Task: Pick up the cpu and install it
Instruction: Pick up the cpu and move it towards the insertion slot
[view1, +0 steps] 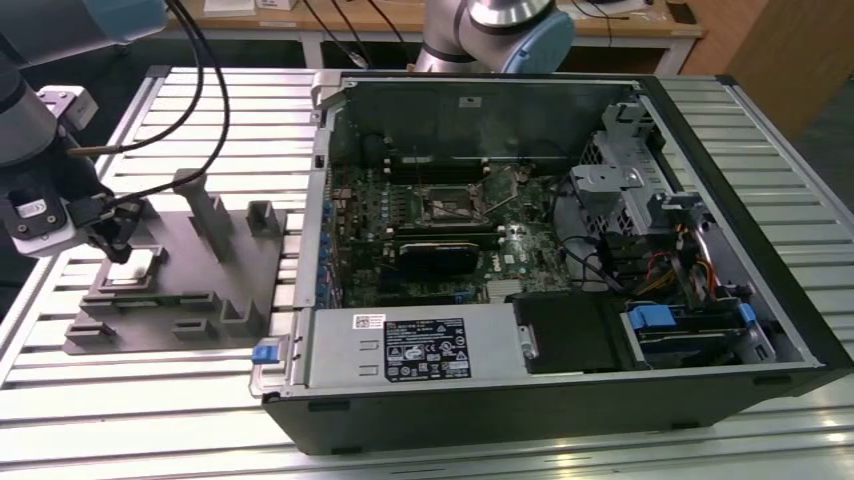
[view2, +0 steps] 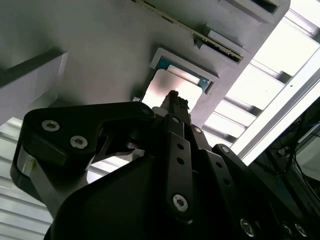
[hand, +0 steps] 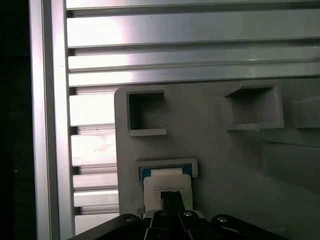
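Arm stands at the exterior view's left, pincer (view1: 118, 245) pointing down over the gray fixture (view1: 200, 290) on the slatted tabletop (view1: 160, 400). The cpu (hand: 167, 181) lies flat in a shallow square pocket of the fixture, silvery top up, close to the fixture's edge. We take the pocket to be there to fix the chip's position and orientation, so that it can be picked the same way each time. In both wrist views the pincer tip sits over the chip, at or very close to its surface. We cannot tell whether it touches, but the pincer is shut and has no hold. We judge the chip not lifted: it looks seated square in its pocket, with a blue-green border showing along one side. The open case (view1: 534, 420) stands well apart at the exterior view's right. It lies on its side, which puts the board face up so that the socket (view1: 445, 203) can be reached from above. Whether the socket is vacant we cannot say firmly. Install not begun, by our reading.
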